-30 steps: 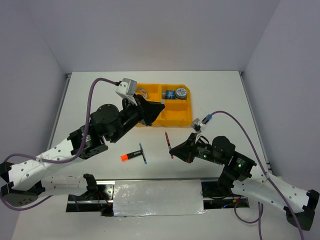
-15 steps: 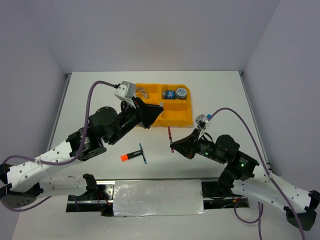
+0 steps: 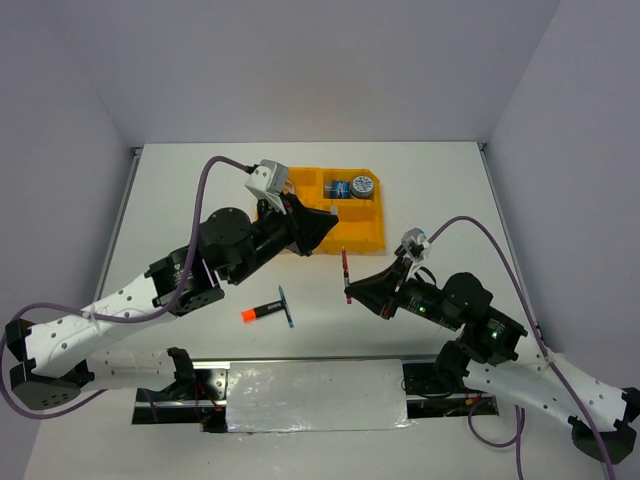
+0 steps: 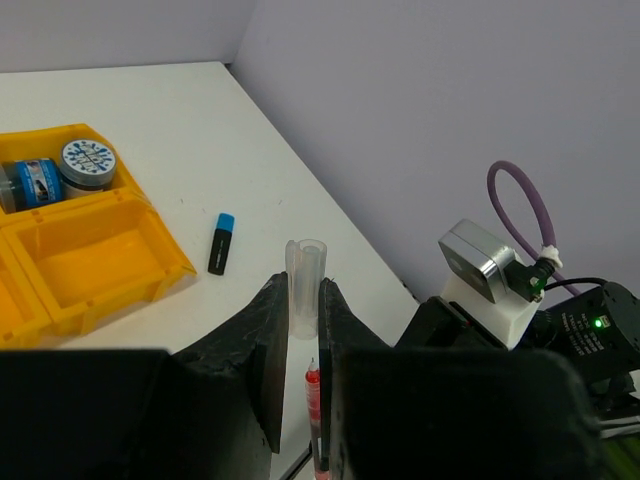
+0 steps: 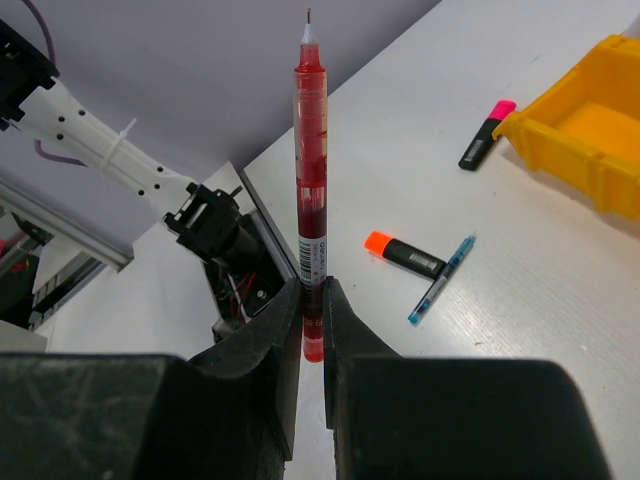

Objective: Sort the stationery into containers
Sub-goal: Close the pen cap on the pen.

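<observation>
My right gripper [image 5: 312, 300] is shut on a red pen [image 5: 311, 170], which it holds upright above the table with the tip uppermost; the top view shows the pen [image 3: 346, 268] and the right gripper [image 3: 351, 291]. My left gripper [image 4: 300, 292] is shut on a clear pen cap [image 4: 306, 262] and hangs just above the red pen's tip [image 4: 314, 385]. In the top view the left gripper [image 3: 326, 222] is over the orange tray [image 3: 366, 236]. Two small jars [image 3: 350, 186] lie in the tray's far right compartment.
An orange-capped marker [image 3: 262, 311] and a thin blue pen [image 3: 286, 306] lie crossed on the table near the front. A pink-capped marker [image 5: 487, 133] lies left of the tray. To the tray's right lies a blue-capped marker [image 4: 221, 243].
My left gripper has moved slightly right with the clear cap, over the red pen. My right gripper has moved the red pen slightly up.
</observation>
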{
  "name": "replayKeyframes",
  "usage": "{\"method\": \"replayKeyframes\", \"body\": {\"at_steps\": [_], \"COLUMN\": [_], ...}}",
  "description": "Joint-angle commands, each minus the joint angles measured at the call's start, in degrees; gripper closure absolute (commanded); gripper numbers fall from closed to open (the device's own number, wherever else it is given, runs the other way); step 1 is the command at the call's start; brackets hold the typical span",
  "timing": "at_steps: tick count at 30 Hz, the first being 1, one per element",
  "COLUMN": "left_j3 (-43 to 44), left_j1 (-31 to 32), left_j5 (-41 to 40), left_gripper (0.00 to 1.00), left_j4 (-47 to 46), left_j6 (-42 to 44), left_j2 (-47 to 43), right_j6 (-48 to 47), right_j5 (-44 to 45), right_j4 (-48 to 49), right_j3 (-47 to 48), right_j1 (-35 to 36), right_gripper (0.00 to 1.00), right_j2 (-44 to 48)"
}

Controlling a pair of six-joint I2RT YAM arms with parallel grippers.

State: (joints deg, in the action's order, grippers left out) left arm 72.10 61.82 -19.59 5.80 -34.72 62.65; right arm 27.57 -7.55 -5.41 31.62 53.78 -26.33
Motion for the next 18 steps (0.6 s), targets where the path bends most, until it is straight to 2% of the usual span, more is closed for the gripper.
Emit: {"method": "replayKeyframes", "body": {"at_steps": [1,8,18], "left_j3": [3.0,2.2,-1.2], "left_j1": [0.2,0.2,0.2], "left_j5": [2.7,2.6,2.9], "left_gripper": [1.00,1.00,0.99], "left_j4": [-3.8,-4.7,-7.8], "left_j6": [-0.1,0.4,-0.3], "left_j2": [0.5,0.1,-1.3], "right_j6": [-1.0,-0.5,0.5], "right_j5": [-1.0,-3.1,-1.5], "right_j4": [1.7,3.7,3.4], "right_j3": [1.8,2.1,5.5], "right_j1": [0.5,0.5,0.5], "right_gripper": [1.00,1.00,1.00], "right_j2": [1.5,0.6,-1.4]}}
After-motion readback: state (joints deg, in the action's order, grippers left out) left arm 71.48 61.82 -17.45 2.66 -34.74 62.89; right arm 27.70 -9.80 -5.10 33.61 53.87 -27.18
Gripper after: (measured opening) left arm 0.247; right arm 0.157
